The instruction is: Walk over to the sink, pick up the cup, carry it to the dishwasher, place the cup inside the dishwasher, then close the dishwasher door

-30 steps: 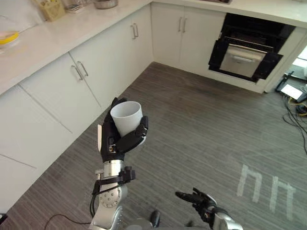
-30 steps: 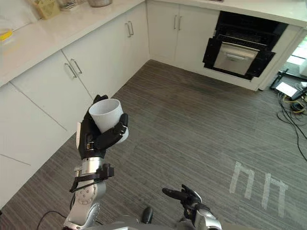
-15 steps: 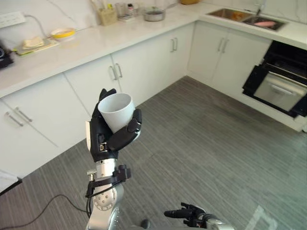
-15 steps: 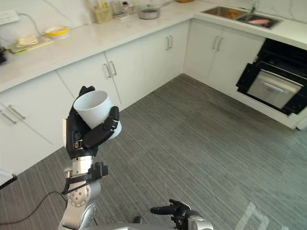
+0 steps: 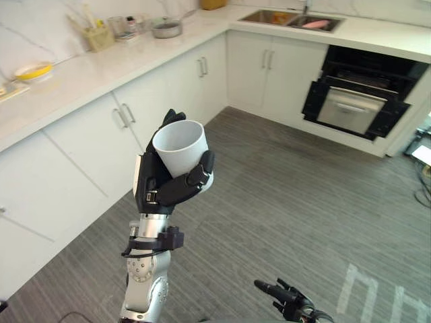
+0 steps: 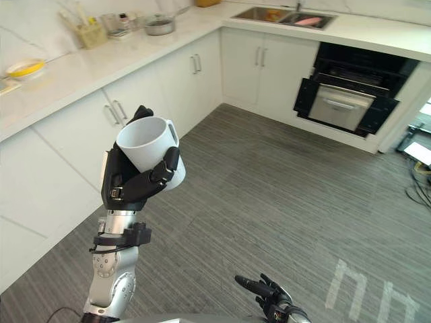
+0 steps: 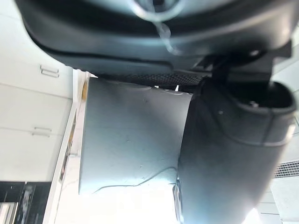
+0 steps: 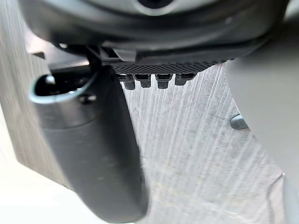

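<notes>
While the dark left hand (image 5: pixel 158 192) is curled tight round the plain white round cup (image 5: pixel 180 149), cup's upright, mouth up, above the grey plank floor (image 5: pixel 289 195), well apart from the black dishwasher (image 5: pixel 357 101). Right hand (image 5: pixel 288 299) low near bottom edge, fingers straight, holding nothing.

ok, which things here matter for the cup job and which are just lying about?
Job: cup, gripped in left hand; sink; dishwasher, door open.
Lying about: pot, yellow bowl, utensil holder on the counter; right hand idle, low.
</notes>
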You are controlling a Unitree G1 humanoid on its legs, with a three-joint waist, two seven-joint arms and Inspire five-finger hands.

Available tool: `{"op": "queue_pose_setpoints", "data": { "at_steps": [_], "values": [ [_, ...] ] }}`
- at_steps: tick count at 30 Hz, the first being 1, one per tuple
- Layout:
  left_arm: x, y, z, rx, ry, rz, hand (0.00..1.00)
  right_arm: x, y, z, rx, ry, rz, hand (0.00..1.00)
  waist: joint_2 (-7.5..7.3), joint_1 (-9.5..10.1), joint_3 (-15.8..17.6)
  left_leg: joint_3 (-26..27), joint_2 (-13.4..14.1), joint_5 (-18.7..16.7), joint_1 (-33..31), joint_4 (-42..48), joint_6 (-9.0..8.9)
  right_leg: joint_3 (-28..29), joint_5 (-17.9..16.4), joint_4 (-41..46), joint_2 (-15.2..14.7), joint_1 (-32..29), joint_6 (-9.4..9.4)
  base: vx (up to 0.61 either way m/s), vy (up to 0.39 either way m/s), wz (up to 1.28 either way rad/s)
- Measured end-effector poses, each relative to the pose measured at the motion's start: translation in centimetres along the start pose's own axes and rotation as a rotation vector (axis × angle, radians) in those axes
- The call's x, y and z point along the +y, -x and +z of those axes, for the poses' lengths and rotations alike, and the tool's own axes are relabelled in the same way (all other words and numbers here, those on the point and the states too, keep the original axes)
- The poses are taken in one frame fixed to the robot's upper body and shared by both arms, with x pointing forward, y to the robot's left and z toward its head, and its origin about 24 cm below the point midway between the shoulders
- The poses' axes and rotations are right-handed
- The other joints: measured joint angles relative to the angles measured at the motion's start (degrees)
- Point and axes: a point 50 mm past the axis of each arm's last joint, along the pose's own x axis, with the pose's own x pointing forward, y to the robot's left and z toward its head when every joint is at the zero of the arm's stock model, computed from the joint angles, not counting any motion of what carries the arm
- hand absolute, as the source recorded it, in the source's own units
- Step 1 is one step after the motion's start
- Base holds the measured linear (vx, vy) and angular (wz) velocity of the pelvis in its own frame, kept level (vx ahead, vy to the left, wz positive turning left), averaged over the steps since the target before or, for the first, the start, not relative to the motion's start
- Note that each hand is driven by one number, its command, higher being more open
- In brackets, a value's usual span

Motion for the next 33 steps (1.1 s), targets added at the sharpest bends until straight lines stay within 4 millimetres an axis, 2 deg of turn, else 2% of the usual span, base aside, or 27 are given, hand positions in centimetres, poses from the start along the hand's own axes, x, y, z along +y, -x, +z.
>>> {"op": "queue_pose_setpoints", "data": {
  "at_steps": [2, 5, 6, 7, 8, 10, 11, 12, 13, 14, 15, 16, 17, 18, 19, 20, 21, 22, 24, 25, 26, 27, 28, 29, 30, 31, 33],
  "values": [
    [0.6, 0.5, 0.0, 0.012, -0.020, 0.014, 0.00, -0.3, 0.1, -0.3, 0.014, -0.002, -0.010, 1.00, -0.30, 0.90, -0.3, 0.3, 0.1, 0.1, 0.8, -1.4, 0.13, -0.8, -2.1, 1.5, -0.1, 0.2, -0.13, -0.07, -0.057, 0.36],
    [0.5, 0.9, -0.1, 0.018, -0.011, 0.031, 0.00, -0.3, 0.0, -0.2, 0.015, -0.001, -0.013, 1.00, -0.68, 1.27, -0.2, 2.1, 0.9, -4.2, -2.7, 4.6, -0.24, -1.2, -3.9, 1.9, 0.1, -0.3, -0.82, -0.10, -0.062, 0.18],
    [0.6, 1.2, -0.1, 0.027, -0.010, 0.041, 0.00, -0.4, 0.0, -0.2, 0.018, 0.007, -0.016, 1.00, -0.67, 1.79, -0.1, 2.5, 2.3, -8.2, -6.1, 12.3, -0.68, -0.8, -4.6, 2.6, 1.1, -0.5, -1.31, -0.07, -0.077, -0.17],
    [0.7, 1.6, 0.0, 0.030, -0.016, 0.050, 0.00, -0.5, 0.0, -0.1, 0.026, 0.031, -0.014, 1.00, 0.14, 2.19, 0.0, 3.2, 4.8, -11.9, -8.6, 20.2, -1.49, 0.2, -5.2, 3.4, 3.1, -0.2, -2.15, -0.04, -0.073, -0.31],
    [0.8, 1.7, 0.1, 0.026, -0.023, 0.055, 0.00, -0.4, 0.0, 0.0, 0.027, 0.041, -0.010, 1.00, 0.59, 2.32, 0.3, 3.6, 6.0, -12.8, -9.6, 24.1, -1.36, 0.8, -5.6, 4.1, 4.1, 0.1, -2.57, -0.02, -0.043, -0.32],
    [1.2, 1.7, 0.4, 0.013, -0.036, 0.075, 0.00, -0.5, -0.1, 0.2, 0.028, 0.054, -0.013, 1.00, 0.76, 2.19, 1.8, 4.1, 9.0, -12.3, -16.6, 41.4, -1.77, 1.3, -7.8, 7.8, 5.7, 0.0, -4.08, -0.01, -0.042, -0.17],
    [1.3, 1.7, 0.4, 0.009, -0.036, 0.085, 0.00, -0.6, 0.0, 0.0, 0.034, 0.053, -0.018, 1.00, 0.69, 2.28, 2.0, 4.1, 9.2, -11.4, -17.6, 43.9, -1.83, 1.5, -8.4, 8.4, 5.7, 0.1, -3.96, 0.05, -0.021, -0.10],
    [1.7, 1.8, 0.6, -0.004, -0.042, 0.104, 0.00, -0.9, 0.1, -0.4, 0.049, 0.045, -0.030, 1.00, -0.43, 2.39, 3.1, 4.8, 9.4, -10.3, -19.1, 47.9, -2.26, 1.9, -8.8, 8.6, 4.7, 1.1, -4.00, 0.11, 0.036, -0.17],
    [2.3, 1.8, 0.9, -0.015, -0.059, 0.113, 0.00, -1.1, 0.1, -0.2, 0.045, 0.034, -0.039, 1.00, -0.30, 2.60, 4.0, 6.5, 8.9, -13.7, -19.4, 46.3, -2.01, 2.6, -9.0, 8.1, 3.7, 2.2, -3.89, 0.12, 0.057, -0.15],
    [2.5, 1.8, 1.0, -0.017, -0.064, 0.109, 0.00, -1.3, 0.1, 0.0, 0.042, 0.040, -0.045, 1.00, -0.23, 2.51, 4.3, 6.9, 8.3, -14.5, -19.8, 43.9, -1.74, 2.6, -9.1, 7.9, 3.1, 2.5, -3.60, 0.13, 0.096, -0.10],
    [2.5, 1.8, 1.0, -0.019, -0.066, 0.098, 0.00, -1.7, 0.2, -0.1, 0.047, 0.047, -0.056, 1.00, -0.45, 2.55, 4.5, 7.1, 6.3, -14.2, -20.7, 36.7, -1.79, 2.7, -9.6, 7.2, 1.5, 3.1, -2.88, 0.16, 0.133, -0.03],
    [2.4, 1.8, 1.0, -0.019, -0.062, 0.086, 0.00, -1.9, 0.3, -0.4, 0.058, 0.047, -0.062, 1.00, -0.59, 3.06, 4.7, 6.5, 4.5, -10.6, -20.8, 26.3, -1.94, 2.9, -10.0, 6.2, 0.2, 4.2, -2.12, 0.24, 0.206, -0.06],
    [2.3, 1.8, 1.0, -0.018, -0.061, 0.080, 0.00, -2.0, 0.3, -0.4, 0.060, 0.049, -0.063, 1.00, -0.44, 3.31, 4.7, 5.8, 4.0, -8.3, -20.8, 21.0, -2.21, 3.1, -10.4, 5.8, -0.2, 4.8, -1.57, 0.25, 0.217, -0.16],
    [2.3, 1.9, 1.0, -0.014, -0.060, 0.075, 0.00, -2.0, 0.3, -0.4, 0.058, 0.058, -0.062, 1.00, -0.18, 3.74, 4.9, 4.5, 3.9, -1.5, -20.8, 17.1, -3.30, 3.9, -11.5, 5.0, -0.4, 6.5, -0.62, 0.24, 0.223, -0.19],
    [2.3, 2.1, 0.9, -0.008, -0.060, 0.077, 0.00, -1.9, 0.3, -0.4, 0.057, 0.068, -0.062, 1.00, -0.36, 3.94, 4.8, 4.6, 3.6, 0.9, -20.7, 18.0, -2.61, 4.6, -12.2, 4.8, -0.6, 7.1, -0.32, 0.34, 0.305, -0.24],
    [2.3, 2.2, 0.5, 0.003, -0.049, 0.092, 0.00, -1.4, 0.1, -0.3, 0.037, 0.075, -0.047, 1.00, -1.18, 4.39, 4.6, 4.9, 1.7, -3.6, -23.0, 25.8, 0.33, 5.9, -15.1, 5.8, -2.3, 7.7, -0.65, 0.35, 0.286, -0.15],
    [2.3, 2.2, 0.5, 0.003, -0.044, 0.096, 0.00, -1.4, 0.1, -0.3, 0.036, 0.073, -0.045, 1.00, -1.31, 4.36, 4.6, 5.0, 1.5, -4.4, -23.5, 27.1, 0.57, 6.1, -15.1, 6.3, -2.4, 7.7, -0.51, 0.45, 0.300, -0.11],
    [2.3, 2.3, 0.3, 0.008, -0.034, 0.105, 0.00, -1.3, 0.0, -0.5, 0.039, 0.067, -0.045, 1.00, -1.37, 4.30, 4.6, 5.1, 0.9, -6.3, -24.5, 30.1, 1.83, 6.9, -14.9, 7.8, -3.1, 7.6, 0.47, 0.42, 0.240, 0.04],
    [2.4, 2.5, -0.4, 0.050, -0.026, 0.109, 0.00, -1.3, 0.0, -0.7, 0.042, 0.055, -0.053, 1.00, -2.55, 4.45, 4.5, 7.1, -1.3, -8.3, -21.5, 30.3, 3.53, 8.3, -14.2, 14.6, -5.7, 6.8, 1.54, 0.46, 0.272, -0.07],
    [2.4, 2.5, -0.6, 0.069, -0.019, 0.098, 0.00, -1.2, 0.0, -0.9, 0.037, 0.039, -0.058, 1.00, -3.27, 4.48, 4.2, 8.1, -2.3, -9.6, -18.6, 28.8, 4.09, 8.5, -12.9, 20.6, -6.9, 5.1, 3.83, 0.39, 0.217, -0.35],
    [2.4, 2.4, -0.5, 0.072, -0.020, 0.082, 0.00, -1.0, 0.0, -0.9, 0.022, 0.029, -0.055, 1.00, -3.98, 4.43, 4.0, 9.2, -3.0, -10.5, -15.4, 26.9, 4.47, 9.1, -10.2, 28.2, -8.0, 2.4, 7.90, 0.45, 0.238, -0.48],
    [2.4, 2.3, -0.3, 0.069, -0.030, 0.068, 0.00, -0.7, -0.1, -0.6, 0.007, 0.032, -0.046, 1.00, -4.71, 4.35, 4.0, 10.2, -3.4, -11.2, -12.6, 25.2, 4.76, 9.8, -7.0, 34.9, -8.7, -0.4, 10.20, 0.37, 0.186, -0.57],
    [2.4, 2.1, -0.2, 0.065, -0.036, 0.053, 0.00, -0.4, -0.1, -0.4, -0.010, 0.036, -0.037, 1.00, -5.53, 4.13, 4.0, 10.9, -4.1, -12.3, -9.5, 22.8, 5.02, 9.8, -2.0, 41.8, -9.5, -3.6, 10.59, 0.37, 0.184, -0.49],
    [2.3, 2.0, -0.2, 0.067, -0.038, 0.045, 0.00, -0.2, -0.2, -0.3, -0.019, 0.037, -0.032, 1.00, -5.78, 3.83, 4.1, 11.1, -4.5, -12.7, -7.0, 20.9, 5.23, 9.7, 1.0, 46.7, -9.9, -5.6, 9.75, 0.35, 0.172, -0.43],
    [2.0, 1.8, -0.3, 0.070, -0.038, 0.033, 0.00, 0.1, -0.2, 0.1, -0.039, 0.046, -0.023, 1.00, -5.88, 3.01, 4.1, 11.3, -4.7, -12.9, -2.7, 17.8, 5.36, 8.9, -0.2, 55.7, -9.4, -10.3, 7.15, 0.35, 0.144, -0.28],
    [1.7, 1.5, -0.4, 0.072, -0.060, 0.019, 0.00, 0.4, -0.2, 0.4, -0.050, 0.057, -0.016, 1.00, -5.80, 2.03, 4.1, 11.1, -4.2, -13.0, 0.8, 15.2, 5.63, 7.2, -3.2, 60.7, -7.7, -14.4, 4.04, 0.33, 0.118, -0.14],
    [0.9, 0.9, -0.5, 0.064, -0.055, -0.018, 0.00, 0.6, -0.2, 0.2, -0.051, 0.045, -0.020, 1.00, -5.76, 0.73, 4.1, 10.2, -3.7, -12.9, 4.6, 12.3, 5.03, 4.0, -7.7, 59.1, -4.7, -20.5, 3.08, 0.38, 0.057, 0.19]
  ]
}}
